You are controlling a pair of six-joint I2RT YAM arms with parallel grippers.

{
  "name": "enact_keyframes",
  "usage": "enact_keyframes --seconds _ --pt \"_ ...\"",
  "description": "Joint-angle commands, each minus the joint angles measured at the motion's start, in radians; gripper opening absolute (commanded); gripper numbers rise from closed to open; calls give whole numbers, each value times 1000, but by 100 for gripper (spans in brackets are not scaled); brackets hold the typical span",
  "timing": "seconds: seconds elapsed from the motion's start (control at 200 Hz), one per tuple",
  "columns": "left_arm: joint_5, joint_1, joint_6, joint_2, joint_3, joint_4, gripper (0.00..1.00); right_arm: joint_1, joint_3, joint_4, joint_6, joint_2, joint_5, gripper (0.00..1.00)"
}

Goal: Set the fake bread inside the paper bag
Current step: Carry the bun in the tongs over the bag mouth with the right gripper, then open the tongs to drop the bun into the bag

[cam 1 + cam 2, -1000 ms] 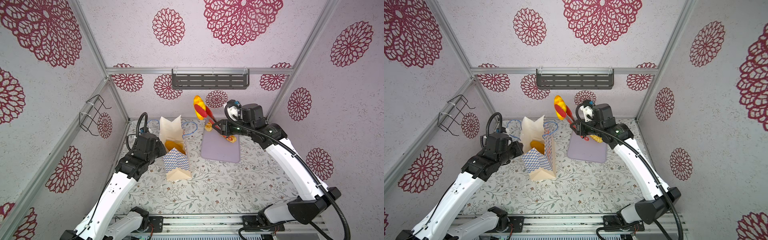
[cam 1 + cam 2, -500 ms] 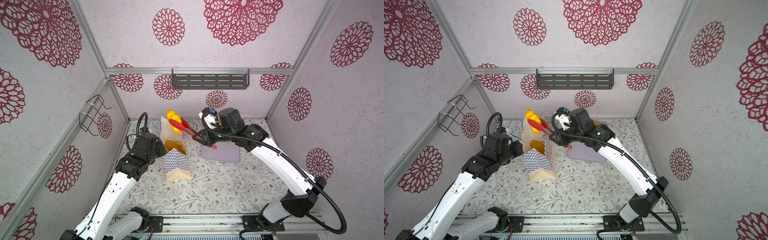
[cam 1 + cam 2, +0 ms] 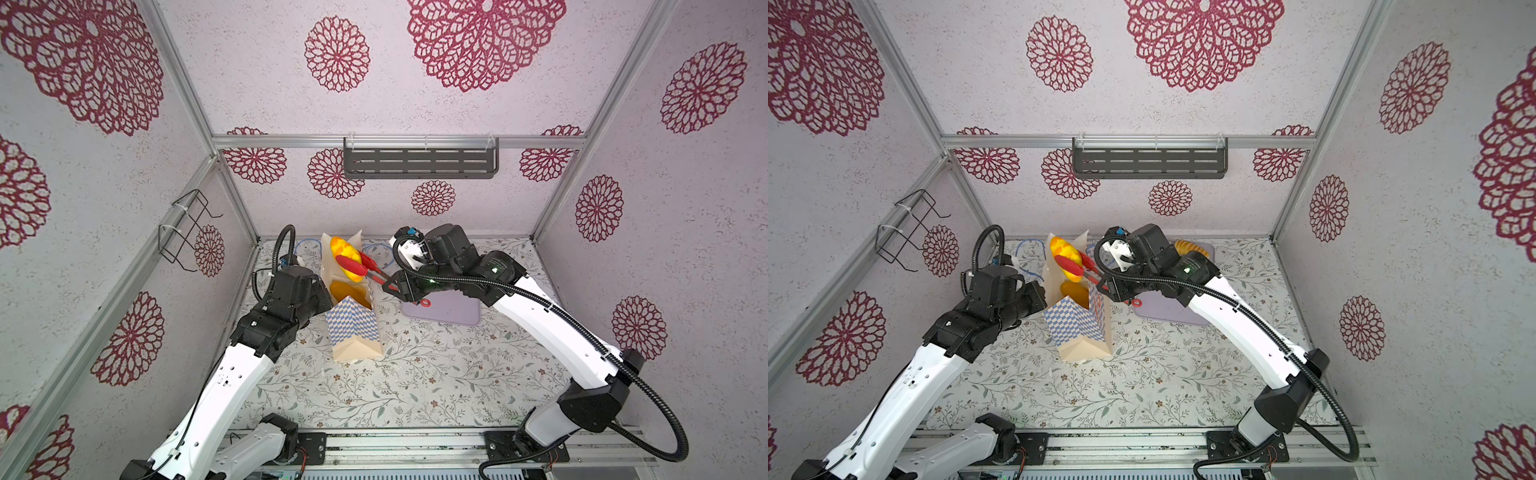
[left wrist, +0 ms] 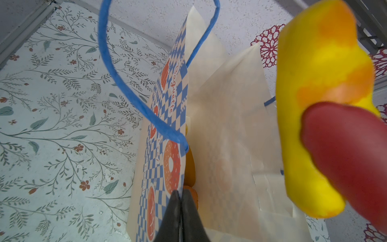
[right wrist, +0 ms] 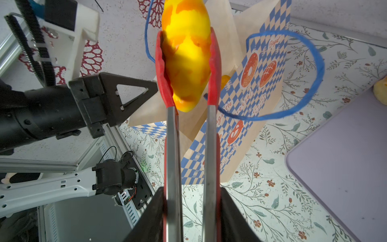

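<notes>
Right gripper [image 5: 191, 201], jaws closed on the handles of red tongs [image 5: 172, 146], which clamp a yellow-orange fake bread [image 5: 186, 52] above the open mouth of the upright paper bag [image 3: 353, 328]; left gripper [image 4: 180, 209] pinches the bag's checkered rim.

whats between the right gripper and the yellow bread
Only the red tongs: the right gripper holds their handles, tips clamp the bread; right wrist view.
</notes>
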Motion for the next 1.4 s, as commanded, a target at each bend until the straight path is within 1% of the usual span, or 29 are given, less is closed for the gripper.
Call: enact_keyframes --seconds 0.0,0.07,0.25,0.4,0.515,0.786,0.906,1.051,1.226,1.396 --pt "-4 7 -7 9 13 19 8 14 36 16 -35 -4 10 42" --pt "-3 7 -7 7 14 18 8 17 36 10 -38 -1 15 45" --pt "-1 7 -7 5 12 18 8 22 36 11 -41 1 23 47" --pt "-1 7 -9 1 12 16 8 22 42 17 -41 2 27 52" --pt "-1 6 -9 3 12 17 8 22 46 28 -42 2 29 55" --pt "-1 7 -8 3 14 16 8 22 71 35 -45 15 36 56" --pt "0 7 -7 3 14 13 8 22 85 45 -47 15 56 56" --pt "-1 7 -8 3 15 13 8 20 99 76 -53 0 102 53" --pt "-3 6 -7 0 15 9 9 10 109 122 -70 -44 196 53" --pt "-4 6 -4 0 18 7 9 -45 88 151 -90 -106 287 53"
